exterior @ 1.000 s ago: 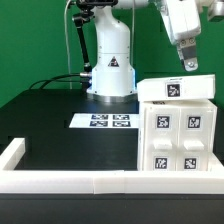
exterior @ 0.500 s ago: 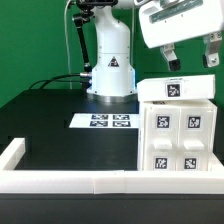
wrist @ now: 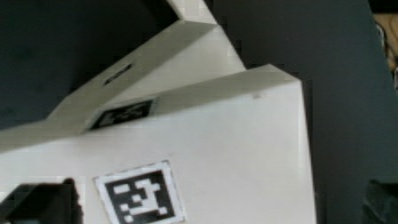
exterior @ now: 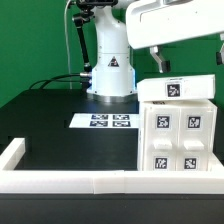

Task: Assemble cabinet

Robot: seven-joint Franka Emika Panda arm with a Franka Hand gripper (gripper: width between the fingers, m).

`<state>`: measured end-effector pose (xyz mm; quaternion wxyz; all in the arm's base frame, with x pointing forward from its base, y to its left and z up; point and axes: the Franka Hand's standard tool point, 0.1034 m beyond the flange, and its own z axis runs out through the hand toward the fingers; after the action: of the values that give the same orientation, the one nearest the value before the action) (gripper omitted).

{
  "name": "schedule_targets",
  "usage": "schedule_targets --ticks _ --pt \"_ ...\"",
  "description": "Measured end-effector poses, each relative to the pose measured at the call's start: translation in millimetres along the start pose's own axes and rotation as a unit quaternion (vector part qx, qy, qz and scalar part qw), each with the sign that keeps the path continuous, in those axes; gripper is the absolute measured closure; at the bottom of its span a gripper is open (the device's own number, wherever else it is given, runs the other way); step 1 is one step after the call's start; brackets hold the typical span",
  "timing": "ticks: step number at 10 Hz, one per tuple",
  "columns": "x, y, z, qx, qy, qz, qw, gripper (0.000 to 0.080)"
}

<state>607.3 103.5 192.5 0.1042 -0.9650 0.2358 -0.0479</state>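
Note:
The cabinet (exterior: 176,128) is a white boxy body with several black-and-white tags, standing at the exterior view's right against the low border frame. A white piece with one tag (exterior: 172,90) lies along its top. My gripper (exterior: 189,58) hangs just above that top piece, open and empty, with one finger (exterior: 157,62) left of the tag and the other at the picture's right edge. In the wrist view the cabinet's white top with its tag (wrist: 143,196) fills the picture, and my gripper's dark fingers (wrist: 32,202) are apart, the left one over it and the right one beyond its right edge.
The marker board (exterior: 104,121) lies flat on the black table in front of the arm's base (exterior: 111,72). A low white border frame (exterior: 60,181) runs along the table's near edge and left corner. Black cables (exterior: 60,80) trail behind, left of the base.
The gripper has turned about its axis, from side-on to broad-on, still over the cabinet's top. The fingers now stand wide apart. The cabinet has not moved.

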Motion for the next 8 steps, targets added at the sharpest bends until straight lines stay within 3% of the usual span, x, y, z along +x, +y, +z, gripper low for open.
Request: schedule_targets --ticks 2,6,7,8 --pt "4.3 6.7 0.2 -0.002 -0.007 -0.158 0.987 0.0002" --pt "4.4 8.6 0.1 -0.003 -0.016 -0.273 0.962 0.0002" --pt "4.8 9.2 0.2 -0.005 -0.016 -0.31 0.951 0.0002" --pt "6.0 10.6 0.9 -0.009 -0.015 -0.4 0.916 0.0002"
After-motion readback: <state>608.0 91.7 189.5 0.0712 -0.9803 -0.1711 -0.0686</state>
